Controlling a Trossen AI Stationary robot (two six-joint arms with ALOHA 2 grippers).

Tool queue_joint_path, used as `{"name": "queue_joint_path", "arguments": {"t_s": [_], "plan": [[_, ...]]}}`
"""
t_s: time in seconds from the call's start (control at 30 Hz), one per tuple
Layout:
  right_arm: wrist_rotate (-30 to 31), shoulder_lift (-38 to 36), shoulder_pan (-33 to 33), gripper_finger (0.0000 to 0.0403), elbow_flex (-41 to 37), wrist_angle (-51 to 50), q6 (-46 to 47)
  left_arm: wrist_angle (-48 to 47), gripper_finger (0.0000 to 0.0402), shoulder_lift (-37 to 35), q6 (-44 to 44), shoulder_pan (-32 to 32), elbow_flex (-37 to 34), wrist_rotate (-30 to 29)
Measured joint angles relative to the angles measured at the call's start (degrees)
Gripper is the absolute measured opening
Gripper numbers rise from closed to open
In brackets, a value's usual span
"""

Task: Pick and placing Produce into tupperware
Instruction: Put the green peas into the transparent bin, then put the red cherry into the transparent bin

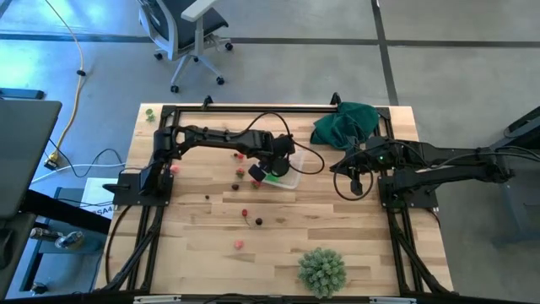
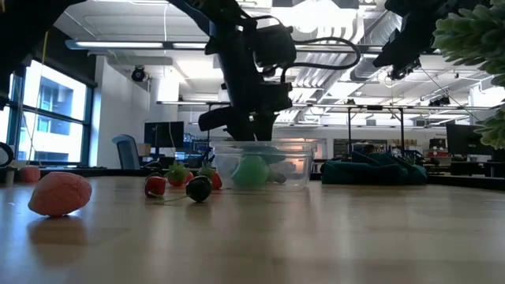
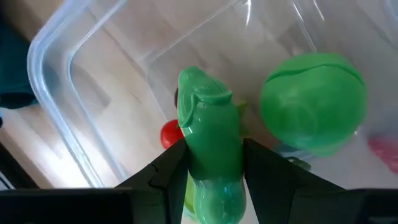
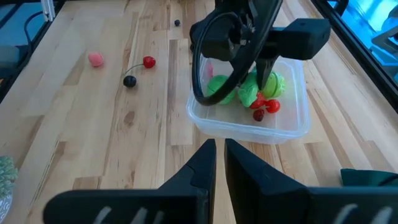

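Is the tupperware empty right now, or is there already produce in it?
Not empty. The tupperware already holds a round green piece and small red pieces; the left pincer grips another green piece over it.

Open-plan office/lab: office chair (image 1: 187,29), concrete floor, exposed ceiling ducts.

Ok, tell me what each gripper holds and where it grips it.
Left gripper pinches a green produce piece across its middle, over the tupperware. Right gripper holds nothing.
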Motion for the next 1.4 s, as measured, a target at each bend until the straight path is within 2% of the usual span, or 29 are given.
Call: {"name": "queue_joint_path", "arguments": {"t_s": [0.3,0.6,0.8,0.9,1.2,1.3,1.4], "plan": [[0.01,0.02,0.01,0.0024,0.00,-0.02,-0.01,0.18,0.0139,0.00,-0.12,0.00,0.00,0.16],[0.00,0.02,0.00,0.0024,0.00,0.00,0.00,0.57,0.0206,0.00,-0.66,-0.02,0.00,-0.65],[0.01,0.02,0.01,0.0024,0.00,0.00,-0.02,-1.02,0.0226,-1.31,-1.81,-0.02,0.30,-0.70],[0.00,0.01,0.00,0.0024,0.00,0.01,-0.01,-6.36,0.0225,-2.14,-3.50,-0.04,3.42,-0.70],[0.02,0.02,0.00,0.0024,0.00,0.02,-0.02,-28.93,0.0201,-2.52,-8.06,0.18,18.71,-0.49],[0.02,0.02,0.02,0.0024,0.00,0.02,-0.02,-32.79,0.0192,-4.15,-9.59,1.11,19.45,2.07],[0.02,0.02,0.00,0.0024,0.00,0.03,-0.02,-32.97,0.0185,-6.86,-11.39,3.05,16.60,5.12]]}}
